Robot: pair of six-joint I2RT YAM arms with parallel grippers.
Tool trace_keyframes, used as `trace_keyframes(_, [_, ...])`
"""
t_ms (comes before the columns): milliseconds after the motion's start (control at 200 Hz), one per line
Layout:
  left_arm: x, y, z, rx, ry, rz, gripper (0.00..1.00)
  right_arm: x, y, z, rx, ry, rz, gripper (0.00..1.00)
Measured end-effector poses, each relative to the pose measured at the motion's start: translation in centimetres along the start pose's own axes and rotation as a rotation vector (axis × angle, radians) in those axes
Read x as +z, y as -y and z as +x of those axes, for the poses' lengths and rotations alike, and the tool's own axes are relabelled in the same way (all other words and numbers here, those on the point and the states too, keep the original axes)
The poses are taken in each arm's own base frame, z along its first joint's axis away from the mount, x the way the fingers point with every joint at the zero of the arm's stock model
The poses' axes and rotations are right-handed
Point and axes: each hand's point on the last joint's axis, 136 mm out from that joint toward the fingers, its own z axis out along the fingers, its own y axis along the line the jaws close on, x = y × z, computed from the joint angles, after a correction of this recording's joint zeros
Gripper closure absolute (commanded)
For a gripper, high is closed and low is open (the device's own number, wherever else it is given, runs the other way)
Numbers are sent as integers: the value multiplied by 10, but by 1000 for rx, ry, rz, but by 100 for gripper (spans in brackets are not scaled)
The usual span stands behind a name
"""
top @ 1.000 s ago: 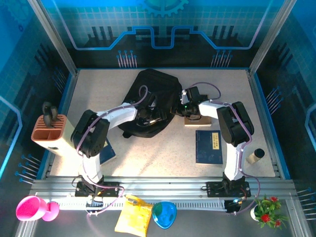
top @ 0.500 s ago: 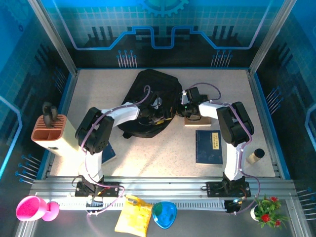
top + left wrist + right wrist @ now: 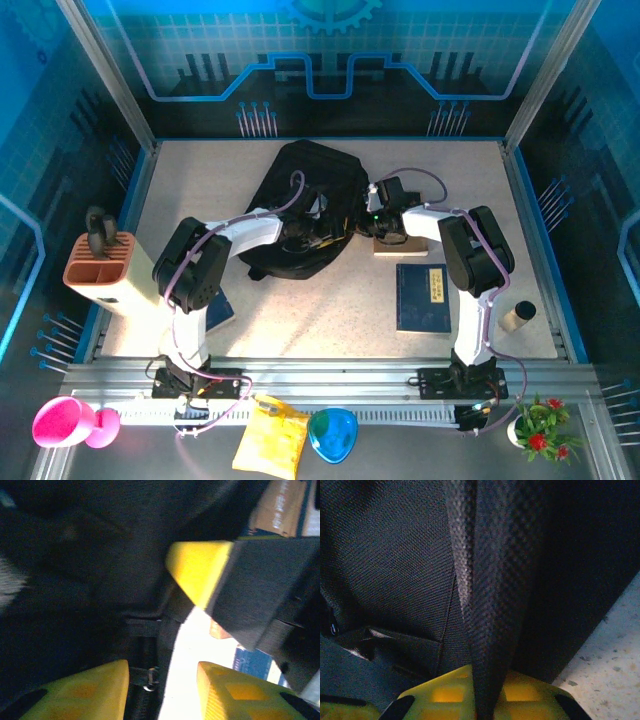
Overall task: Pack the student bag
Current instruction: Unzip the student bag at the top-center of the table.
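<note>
The student bag [image 3: 300, 190], a black fabric backpack, lies at the middle of the table. My right gripper [image 3: 357, 220] is at its right edge, shut on a fold of the bag's black fabric [image 3: 490, 605] that rises from between its yellow fingers [image 3: 445, 692]. My left gripper [image 3: 322, 228] sits over the bag just left of it. In the left wrist view its jaws [image 3: 162, 675] stand apart, open, with a small metal zipper pull [image 3: 148, 677] between them. One yellow finger of the right gripper [image 3: 200, 570] hangs close above.
A blue book [image 3: 421, 297] lies right of centre and a brown book [image 3: 400, 243] lies under the right arm. A smaller blue book [image 3: 220, 312] sits by the left arm. An orange-and-cream holder [image 3: 100, 272] stands at the left edge, a cylinder [image 3: 517, 317] at the right.
My left gripper has slid right across the bag toward the right gripper, and its jaws have narrowed. The right gripper has kept its hold on the fabric.
</note>
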Motion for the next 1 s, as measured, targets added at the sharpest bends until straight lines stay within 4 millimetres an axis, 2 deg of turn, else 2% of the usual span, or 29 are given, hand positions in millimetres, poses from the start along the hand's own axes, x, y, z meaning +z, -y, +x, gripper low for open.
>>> trace_keyframes(145, [-6, -14, 1, -43, 25, -70, 55, 0, 0, 0, 6, 0, 0, 88])
trace_keyframes(270, [-12, -16, 5, -84, 34, -86, 55, 0, 0, 0, 7, 0, 0, 88])
trace_keyframes(495, [-9, -13, 12, -160, 21, -88, 52, 0, 0, 0, 7, -1, 0, 88])
trace_keyframes(670, [2, -17, 13, -195, 2, -112, 50, 0, 0, 0, 6, 0, 0, 88])
trace_keyframes(840, [7, -12, 10, -196, -4, -84, 57, 0, 1, 0, 7, 0, 1, 88])
trace_keyframes(1001, [8, 11, 3, -174, 9, 17, 64, 0, 0, 1, 7, 0, -1, 88])
